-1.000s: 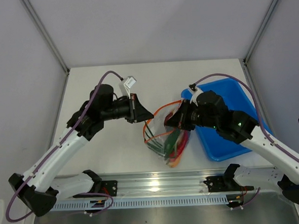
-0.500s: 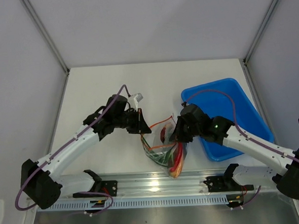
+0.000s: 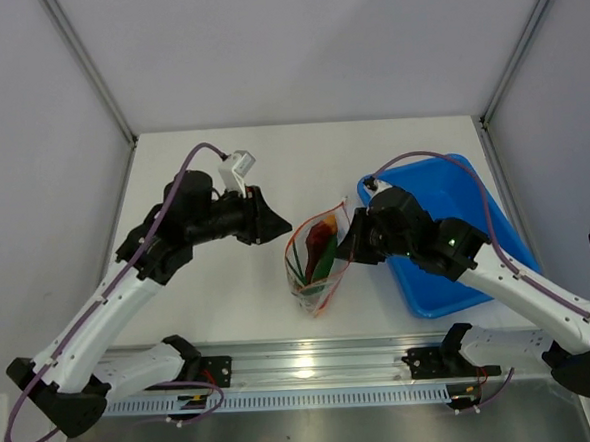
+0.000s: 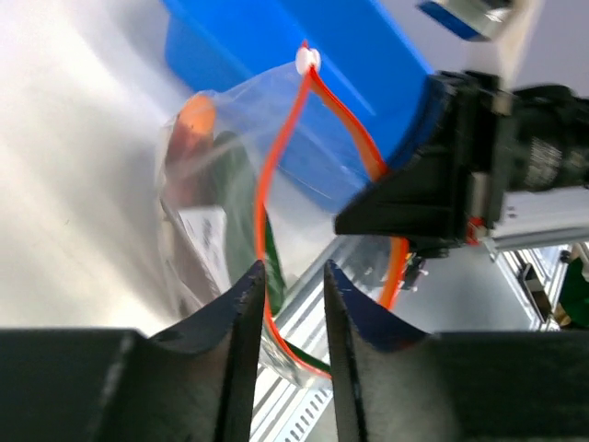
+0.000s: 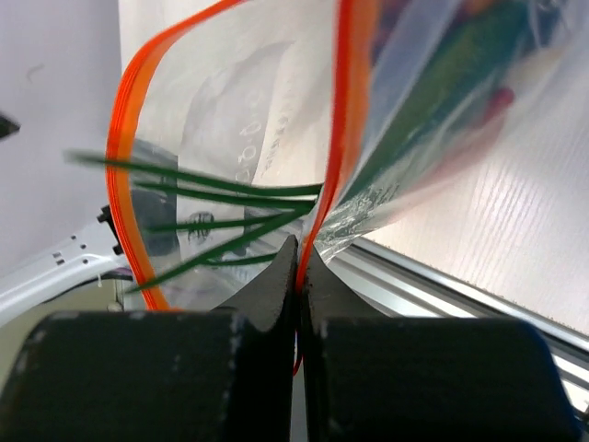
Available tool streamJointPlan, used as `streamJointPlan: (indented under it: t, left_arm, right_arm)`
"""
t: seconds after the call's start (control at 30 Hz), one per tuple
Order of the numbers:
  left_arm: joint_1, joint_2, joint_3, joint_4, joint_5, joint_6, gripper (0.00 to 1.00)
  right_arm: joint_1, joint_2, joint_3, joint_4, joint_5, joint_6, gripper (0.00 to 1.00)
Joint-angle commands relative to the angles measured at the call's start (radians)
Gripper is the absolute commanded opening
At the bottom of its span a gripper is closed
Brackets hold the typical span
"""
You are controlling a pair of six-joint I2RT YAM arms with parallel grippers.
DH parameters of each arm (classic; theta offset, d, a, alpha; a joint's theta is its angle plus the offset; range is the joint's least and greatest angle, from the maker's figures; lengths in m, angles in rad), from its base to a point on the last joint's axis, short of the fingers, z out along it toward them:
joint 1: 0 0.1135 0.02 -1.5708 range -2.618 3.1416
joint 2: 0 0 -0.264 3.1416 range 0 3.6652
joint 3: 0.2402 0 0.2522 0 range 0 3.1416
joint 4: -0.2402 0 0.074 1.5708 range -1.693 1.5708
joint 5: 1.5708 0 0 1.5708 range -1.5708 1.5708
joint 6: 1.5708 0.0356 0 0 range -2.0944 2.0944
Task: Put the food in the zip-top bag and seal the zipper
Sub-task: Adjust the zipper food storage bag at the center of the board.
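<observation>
The clear zip-top bag hangs over the table between my arms with its mouth open. Inside it lies the food: a red piece, a dark green cucumber and thin green onion stalks. My right gripper is shut on the orange-red zipper at the right side of the bag's mouth. To the bag's left my left gripper stands open a little. The zipper runs just beyond its tips, and nothing is gripped.
A blue plastic tray lies at the right, under and behind the right arm. An aluminium rail runs along the near table edge, just below the bag. Grey walls close the back and both sides.
My left gripper opened, let go of the bag's left rim and drew back to the left. The bag now hangs from the right gripper alone, with a narrower mouth.
</observation>
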Motion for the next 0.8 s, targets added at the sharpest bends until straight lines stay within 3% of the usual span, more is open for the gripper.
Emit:
streamJointPlan:
  t: [0.0,0.13,0.27,0.77]
  left_arm:
    - [0.004,0.062,-0.014,-0.042,-0.056,0.037,0.36]
    - [0.006,0.064,-0.051,-0.036,-0.062,0.035,0.38]
    - [0.006,0.047,-0.083,-0.049,-0.134,0.041,0.33]
    - [0.004,0.128,-0.067,0.013,-0.090,0.040,0.29]
  right_arm:
    - [0.006,0.000,-0.011,0.046,-0.034,-0.021,0.00]
    - [0.006,-0.011,-0.013,0.038,-0.009,-0.031,0.00]
    - [0.004,-0.016,-0.023,0.044,-0.018,-0.039,0.00]
    - [0.004,0.003,-0.040,0.072,-0.081,-0.065,0.00]
